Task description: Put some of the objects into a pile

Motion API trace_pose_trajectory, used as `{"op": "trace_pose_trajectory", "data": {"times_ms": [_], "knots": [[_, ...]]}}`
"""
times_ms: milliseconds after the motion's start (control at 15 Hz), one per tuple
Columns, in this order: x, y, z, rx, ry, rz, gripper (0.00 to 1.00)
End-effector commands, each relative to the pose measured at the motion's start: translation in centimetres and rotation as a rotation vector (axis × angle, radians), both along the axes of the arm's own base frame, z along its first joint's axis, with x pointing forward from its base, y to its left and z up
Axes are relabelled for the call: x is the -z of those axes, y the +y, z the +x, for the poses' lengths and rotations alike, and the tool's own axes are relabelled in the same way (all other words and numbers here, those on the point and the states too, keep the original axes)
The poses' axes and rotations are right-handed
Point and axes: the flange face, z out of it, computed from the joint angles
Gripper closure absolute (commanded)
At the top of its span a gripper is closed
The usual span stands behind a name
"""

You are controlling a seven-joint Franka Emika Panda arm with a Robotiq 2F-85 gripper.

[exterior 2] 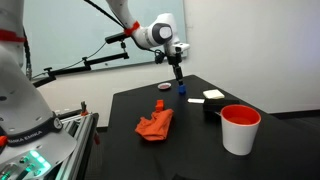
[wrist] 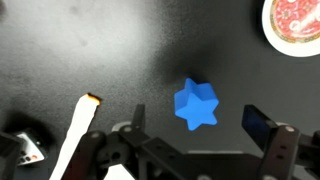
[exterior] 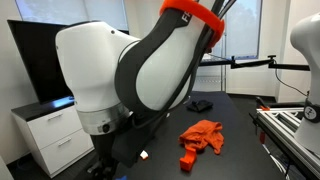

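A blue star-shaped block (wrist: 196, 105) lies on the black table. It also shows small in an exterior view (exterior 2: 182, 89). My gripper (wrist: 195, 128) is open above it, with the block between and just ahead of the two fingers, not touching. In an exterior view the gripper (exterior 2: 178, 74) hangs right over the block at the table's far side. An orange cloth (exterior 2: 155, 124) lies crumpled on the table nearer the front; it also shows in an exterior view (exterior: 202, 136). A small red block (exterior 2: 160, 103) lies between the cloth and the blue block.
A red-and-white cup (exterior 2: 240, 128) stands at the table's near corner, with a black object (exterior 2: 212, 108) and a white flat piece (exterior 2: 212, 95) behind it. A white strip (wrist: 72, 135) and a round red-patterned lid (wrist: 294, 24) show in the wrist view. A dark object (exterior: 198, 104) lies far back.
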Motion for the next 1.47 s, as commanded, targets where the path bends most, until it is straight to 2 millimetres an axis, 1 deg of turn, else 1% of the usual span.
{"op": "trace_pose_trajectory", "data": {"times_ms": [0,133,333,600,933,1400], "knots": [[-0.6,1.1,1.5,0.011,-0.023,-0.021,0.00],[-0.4,1.5,2.2,0.011,-0.029,-0.026,0.00],[-0.1,1.6,3.0,0.016,-0.033,-0.034,0.00],[0.6,1.5,3.6,0.024,-0.033,-0.043,0.00],[1.2,1.4,3.7,0.054,-0.002,-0.069,0.00],[1.2,1.5,3.4,0.099,0.037,-0.095,0.00]]}}
